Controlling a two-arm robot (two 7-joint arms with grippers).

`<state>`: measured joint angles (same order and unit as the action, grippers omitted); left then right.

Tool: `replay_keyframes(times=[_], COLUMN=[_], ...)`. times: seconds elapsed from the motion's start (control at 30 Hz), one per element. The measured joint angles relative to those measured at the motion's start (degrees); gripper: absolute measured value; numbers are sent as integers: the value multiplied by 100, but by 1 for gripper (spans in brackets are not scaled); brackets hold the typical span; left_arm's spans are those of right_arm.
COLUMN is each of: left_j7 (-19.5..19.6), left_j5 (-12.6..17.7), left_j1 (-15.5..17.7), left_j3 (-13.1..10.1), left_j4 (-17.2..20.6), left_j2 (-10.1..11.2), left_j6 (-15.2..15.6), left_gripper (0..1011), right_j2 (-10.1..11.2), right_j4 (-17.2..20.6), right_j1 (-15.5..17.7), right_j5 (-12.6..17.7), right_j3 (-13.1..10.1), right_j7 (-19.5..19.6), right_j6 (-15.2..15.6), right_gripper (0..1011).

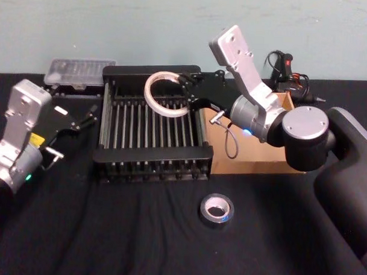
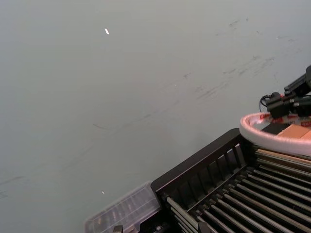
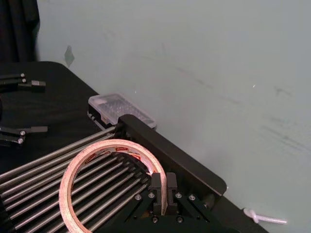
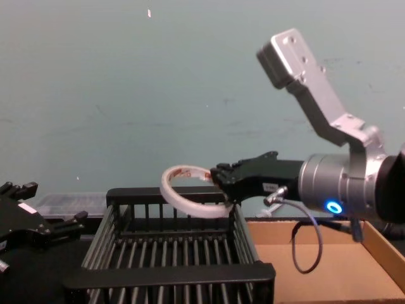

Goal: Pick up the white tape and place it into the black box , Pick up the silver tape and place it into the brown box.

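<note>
The white tape (image 1: 162,94) is gripped at its rim by the right claw (image 1: 186,83) and held above the black box (image 1: 151,154), near its far wall. The silver tape (image 1: 216,210) lies on the tabletop (image 1: 138,232) in front of the black box. The brown box (image 1: 255,157) is touching its right side. The left claw (image 1: 81,119) is parked at its left, fingers apart.

White tape (image 1: 164,94) above black box (image 1: 151,156)

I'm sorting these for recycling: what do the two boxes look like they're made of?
The black box looks like moulded plastic or coated metal: matt black, slatted bars, thick solid rims. The look leaves it open which. The brown box looks like plain cardboard: dull, unprinted brown with thin, low walls.
</note>
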<state>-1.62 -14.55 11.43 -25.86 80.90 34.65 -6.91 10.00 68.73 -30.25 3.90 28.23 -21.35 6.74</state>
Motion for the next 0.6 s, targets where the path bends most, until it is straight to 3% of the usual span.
replay_keyframes(times=[0.6], left_j7=[0], left_j5=[0], left_j1=[0], left_j3=[0], left_j4=[0], left_j2=[0], left_j6=[0], left_gripper=[1001], right_j2=[-165], right_j4=[-363], right_j1=[-62], right_j5=[-227], right_j3=[110], right_j7=[-39], right_j6=[67], right_gripper=[71])
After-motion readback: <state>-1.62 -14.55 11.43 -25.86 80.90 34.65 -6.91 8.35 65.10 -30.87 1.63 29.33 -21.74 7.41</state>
